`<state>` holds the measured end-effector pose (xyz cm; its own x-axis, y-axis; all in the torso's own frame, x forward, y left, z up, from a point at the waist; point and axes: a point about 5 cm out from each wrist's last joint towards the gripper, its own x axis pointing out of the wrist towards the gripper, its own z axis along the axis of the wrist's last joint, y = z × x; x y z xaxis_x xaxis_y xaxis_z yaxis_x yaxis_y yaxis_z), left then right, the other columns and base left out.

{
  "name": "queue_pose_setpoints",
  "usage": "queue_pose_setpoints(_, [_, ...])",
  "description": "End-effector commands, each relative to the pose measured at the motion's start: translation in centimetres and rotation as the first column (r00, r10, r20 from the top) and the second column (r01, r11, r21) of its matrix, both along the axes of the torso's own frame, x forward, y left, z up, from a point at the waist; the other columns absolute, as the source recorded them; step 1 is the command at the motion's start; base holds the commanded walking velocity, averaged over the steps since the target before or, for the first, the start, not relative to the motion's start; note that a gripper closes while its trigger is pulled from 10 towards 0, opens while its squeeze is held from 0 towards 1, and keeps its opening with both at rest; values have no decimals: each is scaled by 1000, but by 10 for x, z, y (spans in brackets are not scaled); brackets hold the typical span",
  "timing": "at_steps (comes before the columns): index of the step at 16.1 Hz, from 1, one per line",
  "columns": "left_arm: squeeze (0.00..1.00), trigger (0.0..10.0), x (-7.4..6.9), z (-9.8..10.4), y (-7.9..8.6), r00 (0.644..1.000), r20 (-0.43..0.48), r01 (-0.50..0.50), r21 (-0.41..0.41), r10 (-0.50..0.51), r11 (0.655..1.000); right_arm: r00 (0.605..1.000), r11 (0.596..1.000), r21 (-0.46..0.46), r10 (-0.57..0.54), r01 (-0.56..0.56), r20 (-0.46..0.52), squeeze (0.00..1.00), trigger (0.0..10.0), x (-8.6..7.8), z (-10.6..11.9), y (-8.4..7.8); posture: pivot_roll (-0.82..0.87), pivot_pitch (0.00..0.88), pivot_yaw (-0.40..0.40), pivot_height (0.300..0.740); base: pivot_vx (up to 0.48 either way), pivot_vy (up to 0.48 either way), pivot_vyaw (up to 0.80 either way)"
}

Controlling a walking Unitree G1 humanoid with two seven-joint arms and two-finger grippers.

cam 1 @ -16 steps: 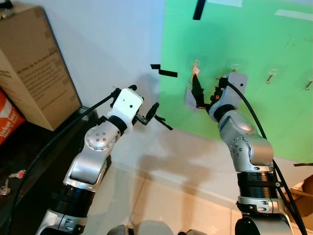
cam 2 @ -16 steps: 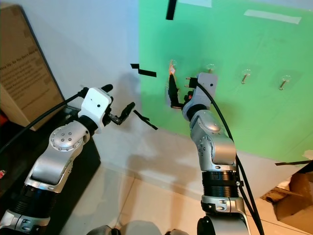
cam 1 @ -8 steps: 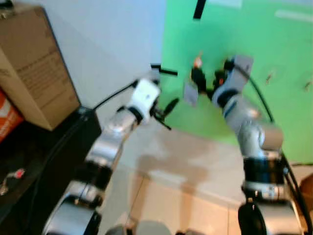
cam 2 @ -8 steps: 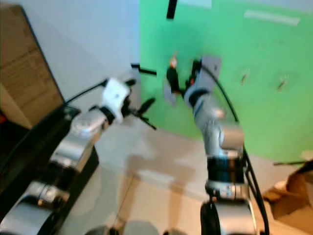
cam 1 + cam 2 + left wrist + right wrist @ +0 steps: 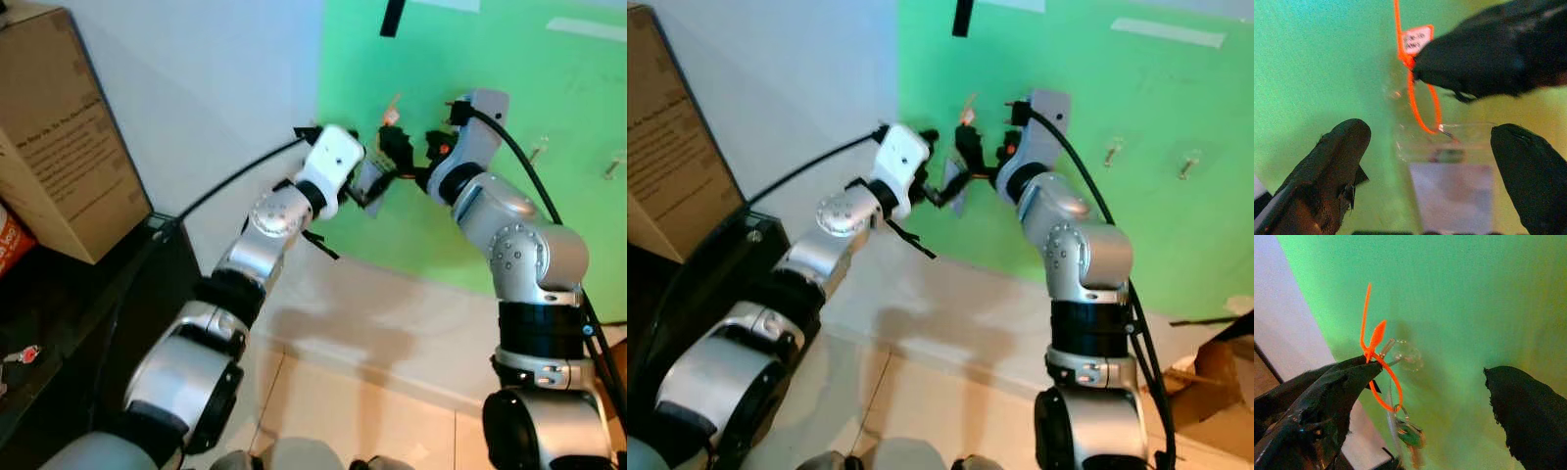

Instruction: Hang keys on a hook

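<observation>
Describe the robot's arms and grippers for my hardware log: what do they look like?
Both arms are silver metal with rounded joints and black bands. The left gripper sits on a white wrist block, the right gripper on a grey one. Each has long black fingers, and a black cable runs along each arm.

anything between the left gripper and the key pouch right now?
Nothing visible. In the left wrist view the clear key pouch hangs in the open gap of the left gripper, jaws apart either side. The right gripper sits just above, one finger against the orange loop by the hook, not in the path.
</observation>
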<state>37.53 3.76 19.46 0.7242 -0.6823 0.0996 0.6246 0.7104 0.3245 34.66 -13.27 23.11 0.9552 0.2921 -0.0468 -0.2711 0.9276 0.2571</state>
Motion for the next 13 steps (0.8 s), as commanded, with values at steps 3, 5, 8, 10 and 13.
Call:
queue_pose_setpoints(3, [0, 10000, 9, 9, 3, 997, 46, -59, -10, 60, 998, 1000, 1000, 15, 25, -25, -7, 0, 10000, -12, 0, 7, -218, 59, 27, 740, 0, 0, 0])
queue_pose_setpoints(5, [0, 10000, 11, 11, 2, 997, 48, -67, -6, 67, 998, 1000, 1000, 16, 27, -26, -17, 0, 10000, -16, -1, 7, -225, 70, 31, 740, 0, 0, 0])
queue_pose_setpoints(8, [0, 10000, 18, 17, -2, 992, 41, -118, 15, 117, 993, 998, 999, 9, 35, -34, -48, 0, 10000, -24, -5, 9, -229, 81, 28, 740, 0, 0, 0])
queue_pose_setpoints(10, [0, 10000, 20, 19, -4, 991, 44, -131, 54, 129, 990, 998, 999, 8, 41, -41, -56, 0, 10000, -26, -6, 12, -236, 93, 28, 740, 0, 0, 0])
queue_pose_setpoints(13, [0, 10000, 23, 28, -9, 988, 55, -147, 79, 143, 986, 997, 999, -1, 49, -49, -62, 0, 10000, -30, -4, 13, -238, 98, 26, 740, 0, 0, 0])
